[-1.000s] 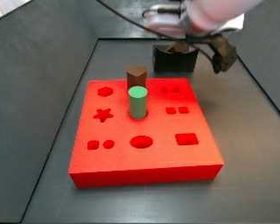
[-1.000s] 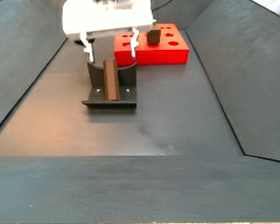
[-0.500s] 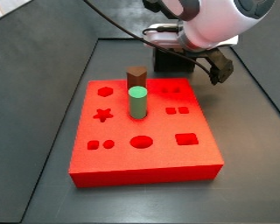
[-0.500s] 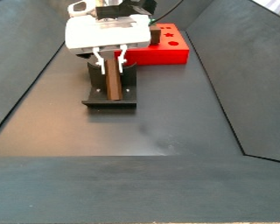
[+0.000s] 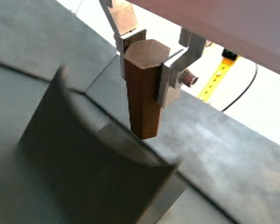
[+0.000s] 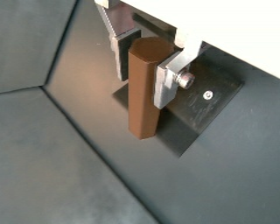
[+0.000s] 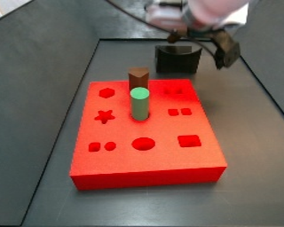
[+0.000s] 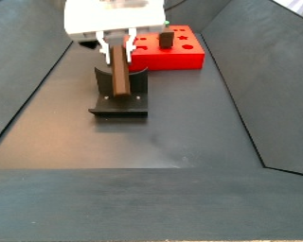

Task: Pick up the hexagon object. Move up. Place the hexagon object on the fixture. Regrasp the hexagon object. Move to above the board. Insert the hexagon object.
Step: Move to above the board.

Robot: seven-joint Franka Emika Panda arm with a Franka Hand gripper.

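Gripper (image 8: 115, 49) raised since 0.5 s ago — clenched on hexagon object (image 8: 118, 79) slanted over fixture (image 8: 120, 102).

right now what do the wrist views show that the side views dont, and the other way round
Only the wrist views show the silver fingers pressed against the hexagon object up close, with its faceted sides visible. Only the side views show the board, with the green cylinder and the stouter brown peg standing in it. Both show the gripper holding the hexagon object at the fixture.
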